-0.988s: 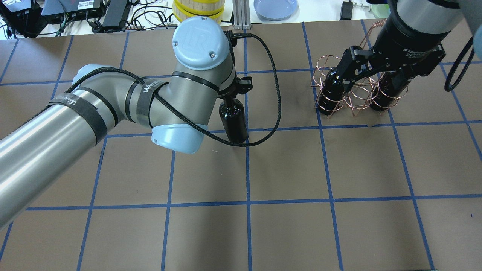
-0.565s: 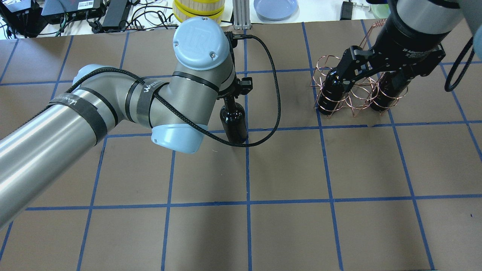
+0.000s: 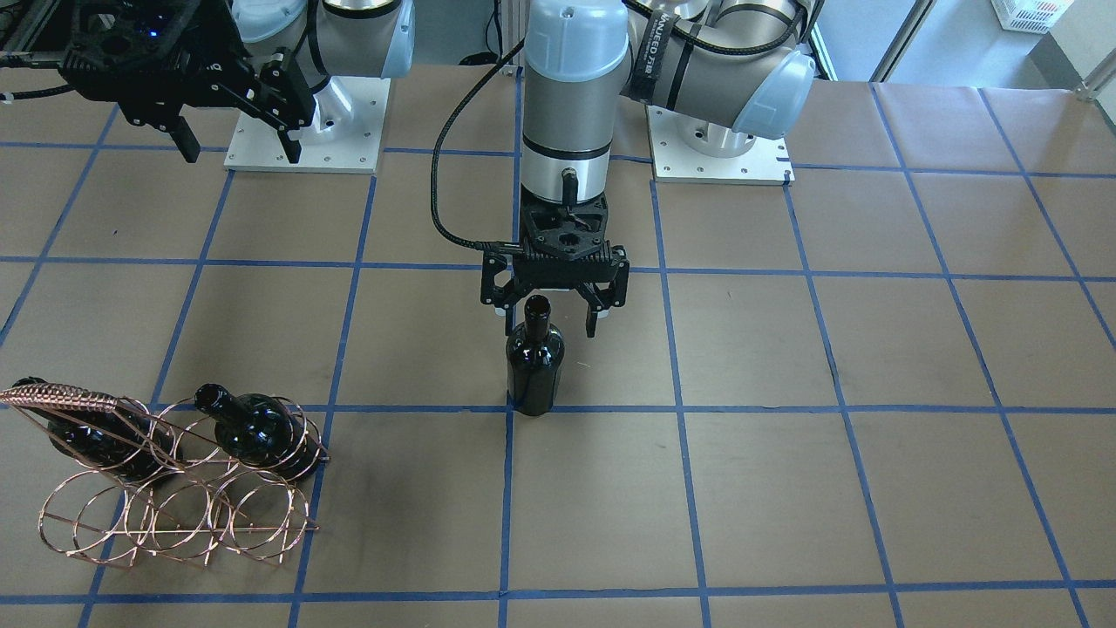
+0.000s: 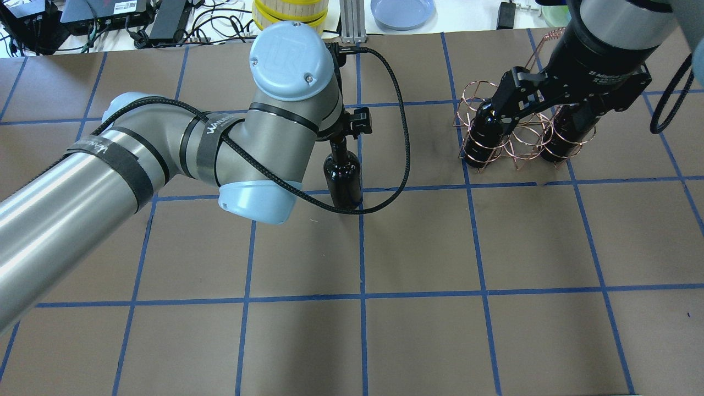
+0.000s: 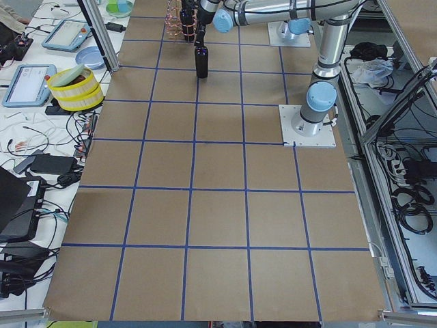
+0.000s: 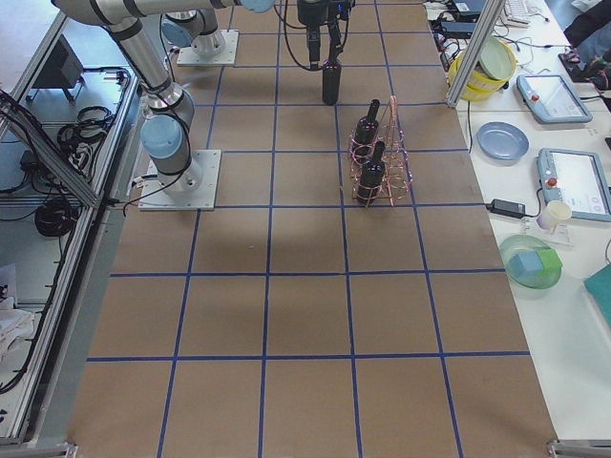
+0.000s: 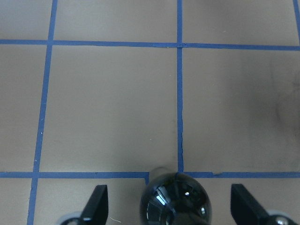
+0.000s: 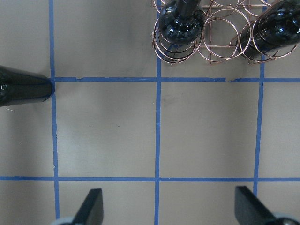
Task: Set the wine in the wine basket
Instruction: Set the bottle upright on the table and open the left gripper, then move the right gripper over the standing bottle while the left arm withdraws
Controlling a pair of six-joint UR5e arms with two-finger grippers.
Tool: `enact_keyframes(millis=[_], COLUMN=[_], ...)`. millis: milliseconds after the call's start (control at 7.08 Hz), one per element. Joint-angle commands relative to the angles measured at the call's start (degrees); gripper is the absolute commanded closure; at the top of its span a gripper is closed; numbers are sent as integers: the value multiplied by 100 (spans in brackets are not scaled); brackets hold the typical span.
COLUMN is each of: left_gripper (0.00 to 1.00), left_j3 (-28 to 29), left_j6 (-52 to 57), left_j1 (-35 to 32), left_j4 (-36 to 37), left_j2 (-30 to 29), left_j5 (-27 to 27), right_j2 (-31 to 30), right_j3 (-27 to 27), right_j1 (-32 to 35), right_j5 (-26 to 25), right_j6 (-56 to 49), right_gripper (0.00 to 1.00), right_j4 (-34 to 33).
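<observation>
The wine (image 3: 534,366) is a glossy black bottle that stands upright on the table near a blue tape crossing. It also shows in the overhead view (image 4: 342,181) and the left wrist view (image 7: 176,201). My left gripper (image 3: 551,316) is open, one finger on each side of the bottle's neck, not touching it. The wine basket (image 3: 174,515) of copper wire hoops stands apart from the bottle, also in the overhead view (image 4: 517,137), with two identical bottles (image 3: 253,432) (image 3: 87,440) in it. My right gripper (image 3: 237,144) is open and empty, high above bare table, away from the basket.
The brown table cover carries a grid of blue tape lines. Beyond the table's far edge are a yellow-rimmed round container (image 4: 289,14), a blue plate (image 4: 401,12) and cables. The left arm's black cable (image 4: 404,159) loops beside the bottle.
My left wrist has shifted slightly, and more of the bottle's neck shows below it. The bottle's base has stayed in place. The right arm and the basket have not moved.
</observation>
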Motion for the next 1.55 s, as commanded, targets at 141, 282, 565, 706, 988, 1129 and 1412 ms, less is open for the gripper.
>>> enact_keyframes(millis=[141, 282, 565, 706, 988, 1129, 1412], left_gripper=[3, 1, 0, 1, 1, 1, 1], left_j3=[812, 1329, 1966, 2037, 2047, 2047, 2020], left_j6=[523, 858, 1859, 1986, 2389, 2730, 2725], left_j1=[397, 817, 2116, 2470, 2614, 2623, 2641], left_j4=[-1660, -2619, -3898, -4243, -4693, -4712, -4756], left_j2=[342, 491, 764, 895, 1028, 1029, 994], left_j5=[-105, -462, -1103, -1255, -1030, -750, -895], right_j2=[44, 123, 595, 824, 1194, 1422, 1932], right_j3=[-9, -70, -533, -719, -861, -870, -1123], right_j1=[0, 9, 174, 619, 1263, 1614, 2151], right_j5=[12, 38, 336, 268, 276, 250, -92], right_j6=[96, 201, 1193, 1552, 2325, 2607, 2917], right_gripper=[0, 0, 0, 0, 0, 0, 0], right_j4=[0, 0, 53, -8, -175, -646, -958])
